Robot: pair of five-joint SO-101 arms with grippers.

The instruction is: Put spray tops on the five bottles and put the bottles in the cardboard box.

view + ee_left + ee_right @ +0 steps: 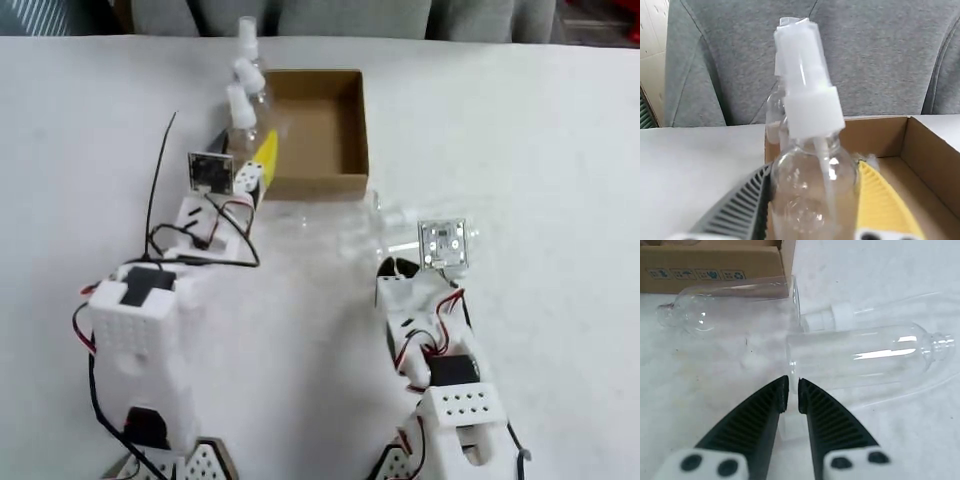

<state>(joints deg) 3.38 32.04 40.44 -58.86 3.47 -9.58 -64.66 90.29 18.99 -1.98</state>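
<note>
Firstly, left end effector (815, 210): clenched on upright clear plastic bottle (812, 175) with white spray top (807, 90), beside brown cardboard box (362, 120); likely light and slick, best gripped mid-body. Rightward, right end effector (792, 390): closed, empty, beside capless clear bottles (865, 357) lying on white surface (540, 130).

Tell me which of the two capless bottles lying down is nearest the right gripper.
The bottle with its base by the right gripper; the other bottle lies beside the cardboard box.

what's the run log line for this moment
left gripper shut on capped bottle at box left wall | right gripper nearly shut at base of capless bottle on table | second capless bottle lying by box
</note>
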